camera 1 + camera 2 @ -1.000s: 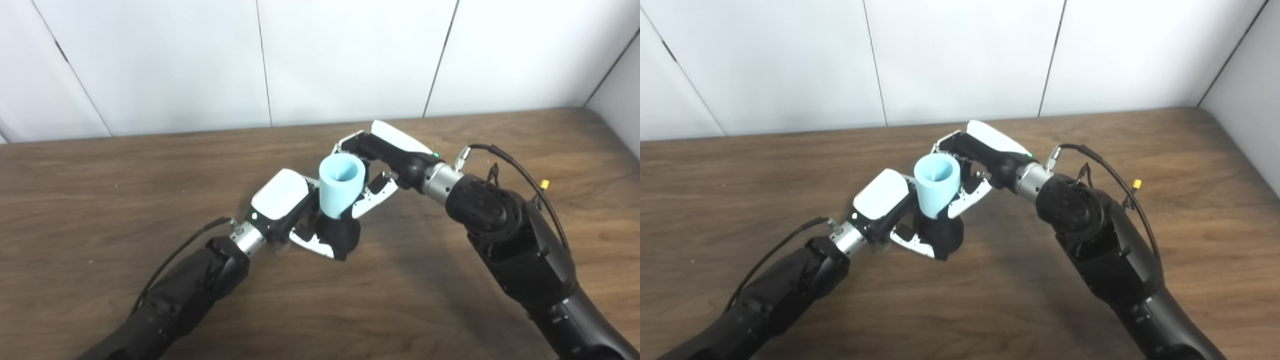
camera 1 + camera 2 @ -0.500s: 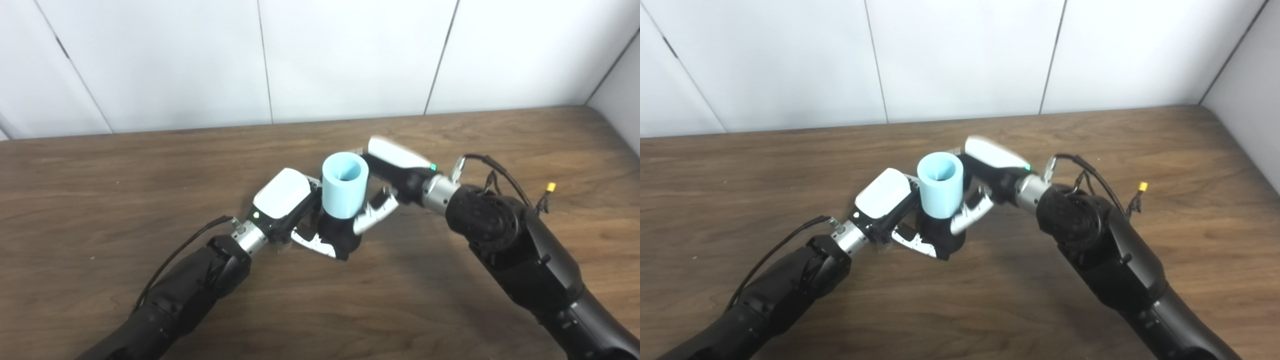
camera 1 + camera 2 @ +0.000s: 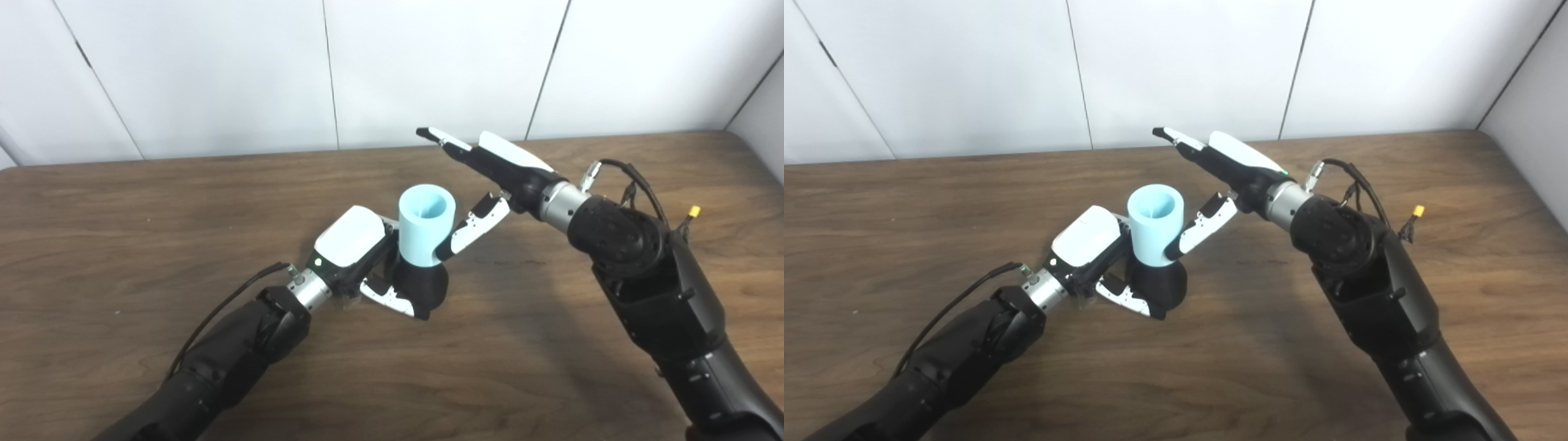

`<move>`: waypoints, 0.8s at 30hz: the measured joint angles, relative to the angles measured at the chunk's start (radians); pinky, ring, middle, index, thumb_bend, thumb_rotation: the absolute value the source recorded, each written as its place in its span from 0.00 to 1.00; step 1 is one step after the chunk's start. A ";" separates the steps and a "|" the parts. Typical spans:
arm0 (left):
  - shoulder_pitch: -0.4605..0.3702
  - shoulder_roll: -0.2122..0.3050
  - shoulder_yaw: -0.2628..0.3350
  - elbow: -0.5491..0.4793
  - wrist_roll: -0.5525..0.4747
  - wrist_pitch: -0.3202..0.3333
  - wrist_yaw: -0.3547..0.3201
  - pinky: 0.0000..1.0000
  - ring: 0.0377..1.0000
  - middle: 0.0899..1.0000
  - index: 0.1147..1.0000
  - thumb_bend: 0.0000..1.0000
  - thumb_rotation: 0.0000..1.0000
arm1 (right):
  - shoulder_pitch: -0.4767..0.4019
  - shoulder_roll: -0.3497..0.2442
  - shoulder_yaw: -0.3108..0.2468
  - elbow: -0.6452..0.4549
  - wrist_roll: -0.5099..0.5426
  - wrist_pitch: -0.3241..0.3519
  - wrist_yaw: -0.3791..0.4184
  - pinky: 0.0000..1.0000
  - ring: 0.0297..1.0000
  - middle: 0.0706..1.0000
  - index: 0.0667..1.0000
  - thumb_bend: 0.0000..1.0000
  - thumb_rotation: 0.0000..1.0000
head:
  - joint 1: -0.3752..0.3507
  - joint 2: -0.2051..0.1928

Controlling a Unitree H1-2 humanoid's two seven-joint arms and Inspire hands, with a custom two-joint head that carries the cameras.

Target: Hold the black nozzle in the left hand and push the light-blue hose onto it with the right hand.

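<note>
The black nozzle [image 3: 421, 284] stands on the wooden table [image 3: 122, 233] with my left hand [image 3: 361, 254] shut around its base. The light-blue hose [image 3: 425, 223], a short open tube, sits upright on top of the nozzle. My right hand [image 3: 487, 177] is open just right of the hose. Its fingers [image 3: 444, 139] stretch out above and behind the hose's rim, clear of it. Its thumb [image 3: 471, 226] slants down with the tip at the hose's lower right side.
White wall panels [image 3: 429, 61] close the far edge of the table. Cables with a small yellow connector [image 3: 694, 212] hang off the right forearm. The right arm [image 3: 655, 288] crosses the table's right half.
My right hand has let go of the hose: its fingers have spread and lifted up and back. The hose stays upright on the nozzle in my left hand. The view has shifted slightly.
</note>
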 measured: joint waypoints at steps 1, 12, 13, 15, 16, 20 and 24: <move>0.000 0.000 0.000 0.000 0.000 0.000 0.000 0.32 0.36 0.39 0.47 0.50 0.00 | 0.000 0.000 -0.002 -0.001 0.000 0.001 0.000 1.00 1.00 1.00 1.00 1.00 0.34 | 0.000 0.000; 0.000 0.000 0.000 -0.001 0.001 0.000 -0.001 0.32 0.36 0.37 0.45 0.50 0.00 | -0.008 -0.137 -0.064 -0.129 0.177 0.007 0.115 1.00 1.00 1.00 1.00 1.00 0.38 | 0.009 0.000; 0.000 0.000 0.000 -0.001 0.001 0.000 -0.001 0.32 0.35 0.37 0.45 0.50 0.00 | -0.013 -0.158 -0.055 -0.145 0.185 0.007 0.138 1.00 1.00 1.00 1.00 1.00 0.39 | 0.008 -0.002; 0.000 0.001 0.000 0.000 0.001 0.000 -0.001 0.31 0.36 0.37 0.46 0.50 0.00 | -0.034 -0.214 -0.024 -0.194 0.194 0.010 0.190 1.00 1.00 1.00 1.00 1.00 0.38 | 0.008 -0.002; 0.000 0.001 0.000 0.000 0.001 0.000 -0.001 0.31 0.36 0.37 0.46 0.50 0.00 | -0.045 -0.233 -0.013 -0.220 0.200 0.011 0.210 1.00 1.00 1.00 1.00 1.00 0.38 | 0.008 -0.002; 0.000 0.000 0.000 0.000 0.001 0.000 0.000 0.31 0.36 0.38 0.46 0.50 0.00 | -0.075 -0.253 0.013 -0.291 0.204 -0.006 0.237 1.00 1.00 1.00 1.00 1.00 0.44 | 0.008 -0.005; -0.001 0.000 0.000 0.000 0.001 0.000 -0.001 0.32 0.35 0.37 0.45 0.50 0.00 | -0.051 -0.252 0.058 -0.315 0.169 -0.129 0.236 1.00 1.00 1.00 1.00 1.00 0.58 | 0.008 -0.006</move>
